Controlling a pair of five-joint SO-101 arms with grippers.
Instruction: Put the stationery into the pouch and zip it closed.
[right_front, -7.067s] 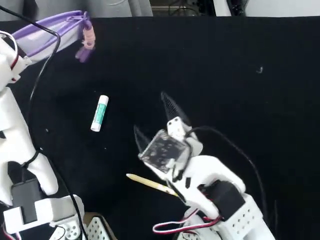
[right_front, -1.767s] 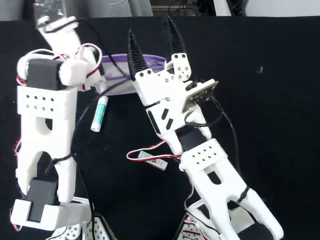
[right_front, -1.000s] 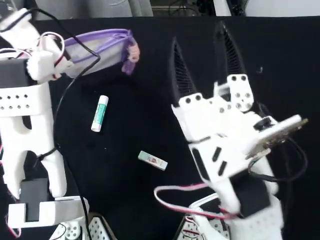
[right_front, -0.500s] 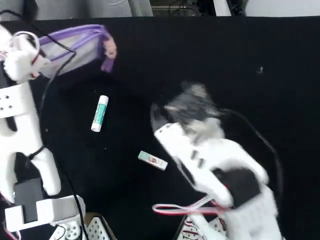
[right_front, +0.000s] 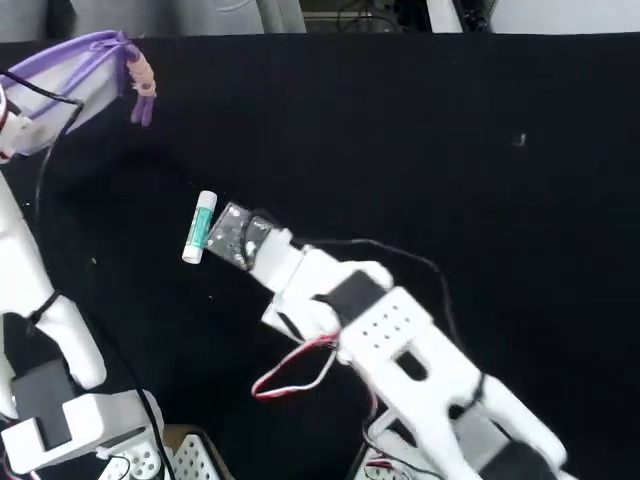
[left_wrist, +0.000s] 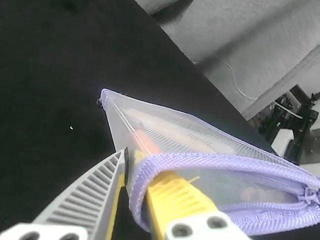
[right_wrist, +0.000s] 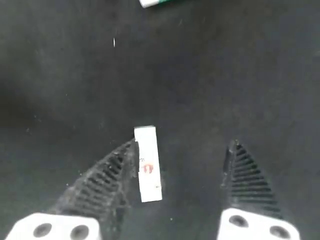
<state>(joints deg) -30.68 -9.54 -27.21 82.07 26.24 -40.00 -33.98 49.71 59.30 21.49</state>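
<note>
The pouch (right_front: 68, 68), a translucent mesh bag with purple zip trim, sits at the far left corner of the black table (right_front: 450, 150). The left gripper (left_wrist: 132, 165) is clamped on its purple rim, one grey finger outside and one yellow finger inside. A pale, long item shows through the mesh. A pink-and-purple zip pull (right_front: 141, 85) hangs from the end of the pouch nearer the table's middle.

The right gripper (right_wrist: 183, 145) is low over the table with its jaws spread wide. The small white rectangular eraser (right_wrist: 148, 164) lies flat between them. It is just beside one finger (right_wrist: 107, 175) and well apart from the other. The white-and-green glue stick (right_front: 199, 227) lies loose on the cloth, just beyond the right arm's wrist.

Probable faults from this state:

- Off-centre grasp. The far finger would have to sweep across the gap before contact. The eraser could slide or twist on the cloth and end up pinched at a corner.
- Shallow grasp. The eraser is thin and flat. If the fingertips close above its edges, they are likely to skate over it.
- Missed insertion. The pouch is held at one point on the rim. The soft mouth may sag shut, so a released item could land outside.
- Rim slip. A push against the mesh during loading or zipping could pull the trim out of the left jaws.
- Incomplete load. Zipping before the glue stick is collected would leave the task unfinished.
</note>
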